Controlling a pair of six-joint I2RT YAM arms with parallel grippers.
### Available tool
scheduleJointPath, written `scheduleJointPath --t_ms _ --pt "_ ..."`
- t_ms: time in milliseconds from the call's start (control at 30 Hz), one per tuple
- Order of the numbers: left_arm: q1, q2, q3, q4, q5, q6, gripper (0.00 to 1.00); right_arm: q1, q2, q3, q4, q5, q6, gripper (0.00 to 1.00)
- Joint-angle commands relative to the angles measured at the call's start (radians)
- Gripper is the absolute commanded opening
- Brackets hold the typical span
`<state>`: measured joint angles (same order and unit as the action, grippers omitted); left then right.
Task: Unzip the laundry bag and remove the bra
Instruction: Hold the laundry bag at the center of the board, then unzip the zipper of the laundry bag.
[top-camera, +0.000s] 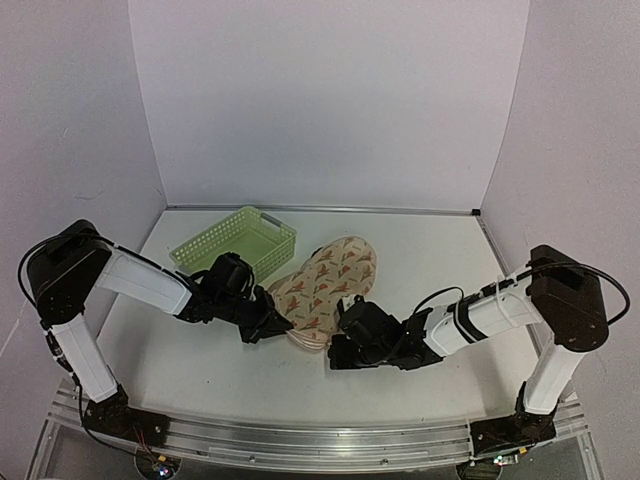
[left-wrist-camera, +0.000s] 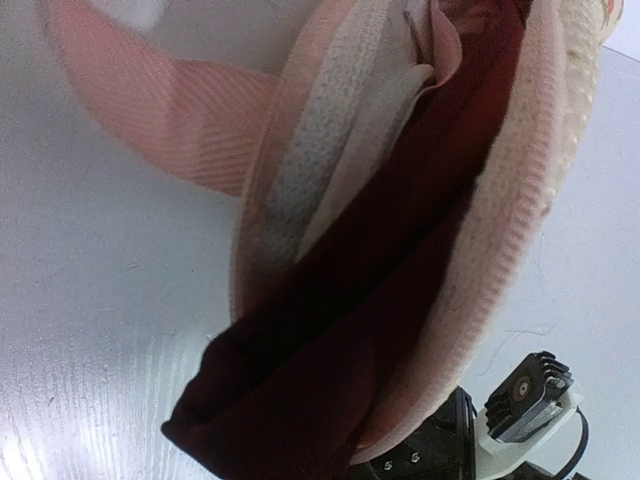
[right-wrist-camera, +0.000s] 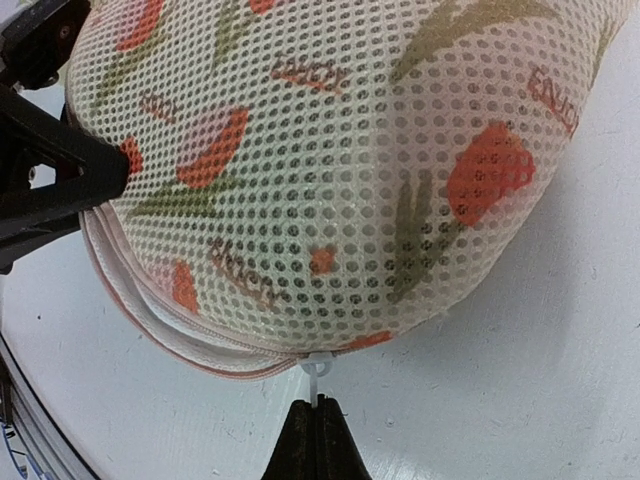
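The cream laundry bag (top-camera: 330, 285) with orange and green motifs lies mid-table. My right gripper (right-wrist-camera: 318, 408) is shut on the white zipper pull (right-wrist-camera: 317, 375) at the bag's near end (top-camera: 335, 350). The zipper is parted to the left of the pull. My left gripper (top-camera: 285, 322) is at the bag's near-left rim. In the right wrist view its black fingers (right-wrist-camera: 100, 175) close together on the rim. In the left wrist view its fingers are hidden. There the dark maroon bra (left-wrist-camera: 380, 300) shows between the pink-edged rims (left-wrist-camera: 520, 220) and sticks out a little.
A light green lattice basket (top-camera: 235, 245) stands just behind and left of the bag, close to my left arm. White walls enclose the table at the left, back and right. My right arm (left-wrist-camera: 520, 405) shows beyond the bag in the left wrist view.
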<state>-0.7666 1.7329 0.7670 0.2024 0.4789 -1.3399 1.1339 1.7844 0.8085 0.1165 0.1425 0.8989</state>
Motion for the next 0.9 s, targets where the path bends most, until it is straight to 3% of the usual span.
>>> scheduleJointPath --t_ms 0,233,867 --pt "-0.002 -0.002 -0.006 0.061 0.016 0.003 0.0 0.004 -0.024 -0.01 0.026 0.015 0.003 0.0" --pt "0.012 -0.025 -0.022 0.063 0.028 0.022 0.0 -0.004 -0.047 -0.048 0.021 0.046 0.0 0.0" --pt "0.015 -0.062 -0.058 0.059 0.135 0.118 0.0 -0.167 -0.118 -0.134 -0.029 0.066 -0.087 0.0"
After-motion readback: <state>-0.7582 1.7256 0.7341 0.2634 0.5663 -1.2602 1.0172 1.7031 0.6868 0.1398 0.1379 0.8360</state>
